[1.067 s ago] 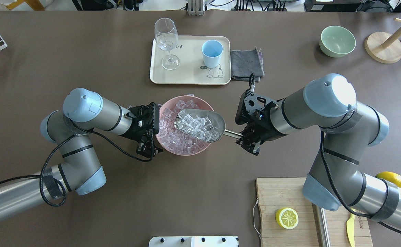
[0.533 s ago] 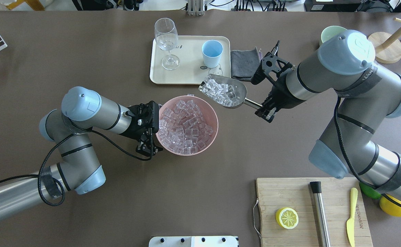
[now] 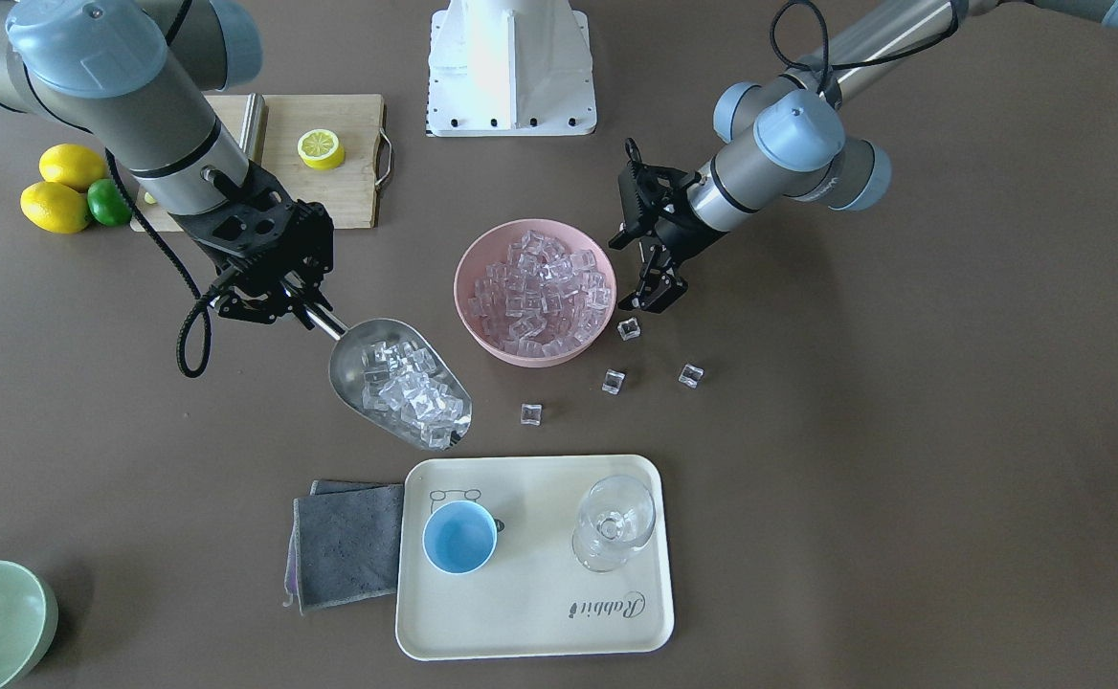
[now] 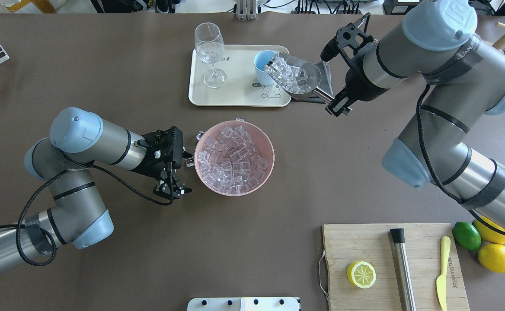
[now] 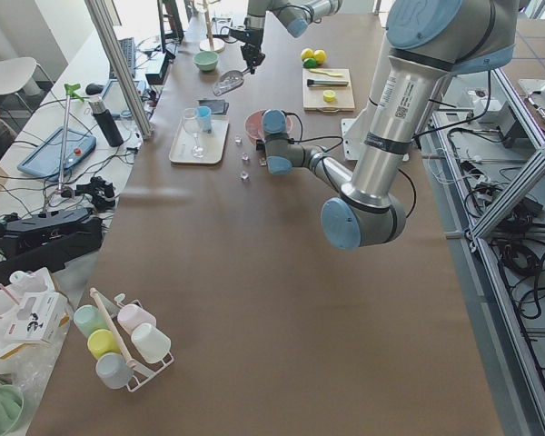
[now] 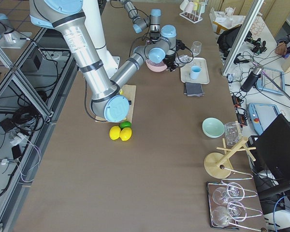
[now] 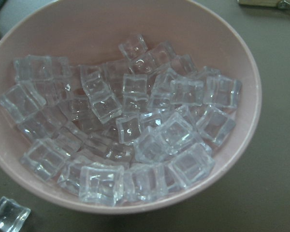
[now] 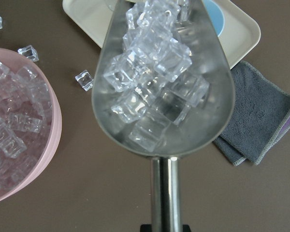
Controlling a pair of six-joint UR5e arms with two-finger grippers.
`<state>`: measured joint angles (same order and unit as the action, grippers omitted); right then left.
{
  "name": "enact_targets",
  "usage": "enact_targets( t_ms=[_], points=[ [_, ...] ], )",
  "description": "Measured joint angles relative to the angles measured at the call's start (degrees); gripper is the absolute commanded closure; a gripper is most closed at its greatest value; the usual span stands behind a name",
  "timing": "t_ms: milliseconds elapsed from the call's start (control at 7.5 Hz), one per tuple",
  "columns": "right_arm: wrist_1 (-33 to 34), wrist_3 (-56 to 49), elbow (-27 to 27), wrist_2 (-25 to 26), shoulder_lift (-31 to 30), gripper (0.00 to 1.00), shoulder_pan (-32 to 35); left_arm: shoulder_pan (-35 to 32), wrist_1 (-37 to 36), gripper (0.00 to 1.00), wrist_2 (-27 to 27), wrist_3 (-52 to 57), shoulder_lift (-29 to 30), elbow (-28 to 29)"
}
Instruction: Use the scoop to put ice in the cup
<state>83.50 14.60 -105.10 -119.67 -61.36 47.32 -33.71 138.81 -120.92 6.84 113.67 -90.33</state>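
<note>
My right gripper (image 4: 336,105) is shut on the short handle of the silver scoop (image 4: 295,73), which is full of ice (image 4: 283,71) and held level in the air. In the overhead view its front lip is at the right rim of the light-blue cup (image 4: 261,65) on the cream tray (image 4: 235,93). In the right wrist view the scoop (image 8: 164,96) fills the middle, with the cup (image 8: 213,14) just right of its front part. My left gripper (image 4: 182,172) is open and empty, a little left of the pink bowl (image 4: 270,149) of ice (image 4: 233,162).
A stemmed glass (image 4: 210,54) stands on the tray left of the cup. A grey cloth (image 8: 261,116) lies under the scoop beside the tray. Several loose cubes (image 3: 628,328) lie on the table around the bowl. A cutting board (image 4: 365,242) with lemon, knife and steel cylinder is at front right.
My right arm lifted the loaded scoop out of the pink bowl and carried it to the cup. My left gripper drew back from the bowl's rim.
</note>
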Motion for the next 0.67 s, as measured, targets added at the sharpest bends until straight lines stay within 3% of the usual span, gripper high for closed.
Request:
enact_targets(
  t_ms=[400, 667],
  points=[
    [0.65, 2.06, 7.71, 0.2, 4.8, 1.0, 1.56, -4.46, -3.11, 0.01, -5.69, 0.58, -2.5, -3.3],
    [3.82, 1.03, 11.29, -0.17, 7.22, 1.0, 2.17, -6.54, -14.88, 0.01, -7.08, 4.62, -2.52, -9.47]
  ],
)
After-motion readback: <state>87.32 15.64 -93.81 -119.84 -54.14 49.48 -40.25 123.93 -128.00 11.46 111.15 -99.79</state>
